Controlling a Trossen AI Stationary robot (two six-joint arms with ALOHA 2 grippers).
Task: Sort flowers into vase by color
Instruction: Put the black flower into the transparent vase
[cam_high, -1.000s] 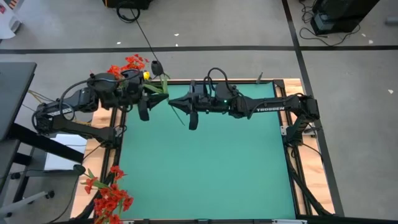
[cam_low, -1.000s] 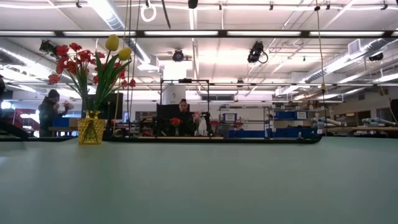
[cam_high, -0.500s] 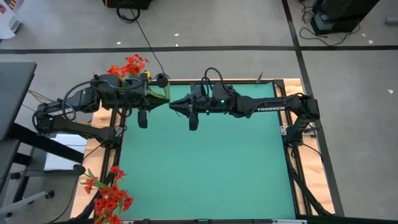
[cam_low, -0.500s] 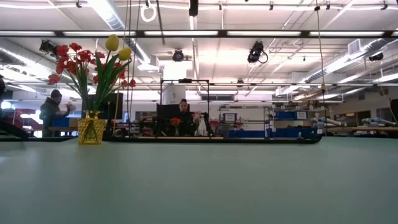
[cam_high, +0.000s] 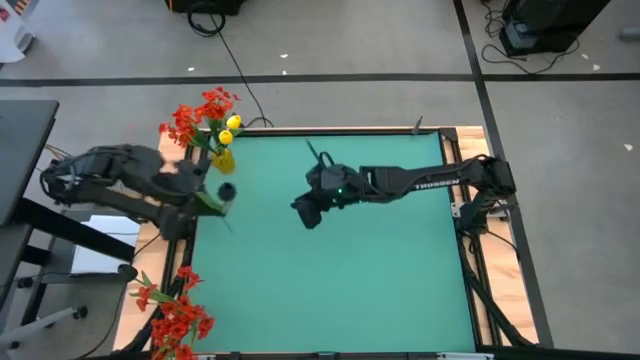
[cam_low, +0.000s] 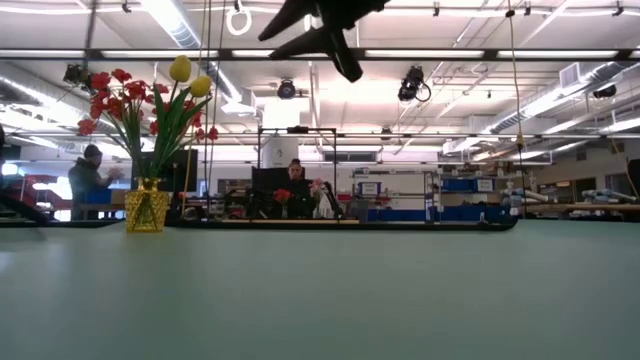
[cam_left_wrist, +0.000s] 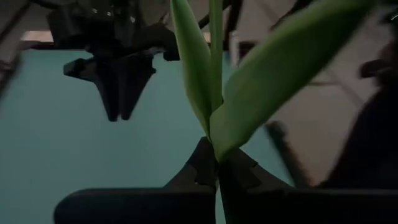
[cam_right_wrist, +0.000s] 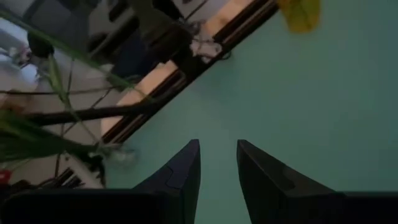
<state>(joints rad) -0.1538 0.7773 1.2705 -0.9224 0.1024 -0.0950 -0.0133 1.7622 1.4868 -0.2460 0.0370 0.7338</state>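
Observation:
The yellow vase (cam_high: 224, 160) stands at the table's far left corner and holds red sprays (cam_high: 195, 115) and yellow tulips (cam_high: 230, 128); the low view shows the vase (cam_low: 147, 210) too. My left gripper (cam_high: 222, 192) hangs just near of the vase, over the table's left edge, shut on a green flower stem with long leaves (cam_left_wrist: 214, 74); its dark round blossom shows beside the gripper. My right gripper (cam_high: 308, 212) hovers open and empty over the middle of the table (cam_right_wrist: 217, 163). My left gripper pinches the green stem (cam_left_wrist: 216, 158) between its two fingertips, just below where the leaves branch off. The stem runs on past the fingers, along their line. A leaf (cam_high: 210, 202) sticks out beside the gripper, clear of the table.
A heap of red flowers (cam_high: 175, 318) lies off the table's near left corner. The green mat (cam_high: 340, 270) stretches bare toward the near and right edges. In the low view a dark gripper (cam_low: 320, 30) hangs high above the mat, and people stand in the room behind.
The two grippers met at the far edge with the stem between them. My left gripper took hold of it and carried it toward the left and near edges, baring the vase. My right gripper let go and moved toward the near edge, over the mat.

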